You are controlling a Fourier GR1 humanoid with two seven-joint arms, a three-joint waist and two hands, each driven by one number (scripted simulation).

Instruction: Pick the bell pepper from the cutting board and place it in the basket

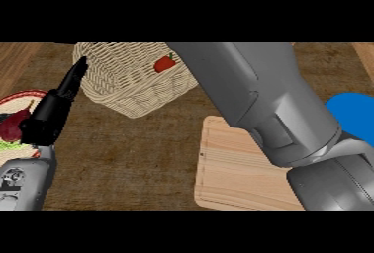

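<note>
and there's the bell pepper [165, 64], red, sitting inside the wicker basket [124, 94] at the top of the table [139, 148], its right side hidden behind the big grey right forearm [256, 99]. the right hand itself is out of sight, can't tell its state. left hand [62, 96] at the left, fingers straight and relaxed, holding nothing. the cutting board [234, 173] lies bare below the arm

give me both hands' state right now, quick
Left hand: open, fingers straight, holding nothing.
Right hand: hidden behind its forearm over the basket; cannot be told.
</note>
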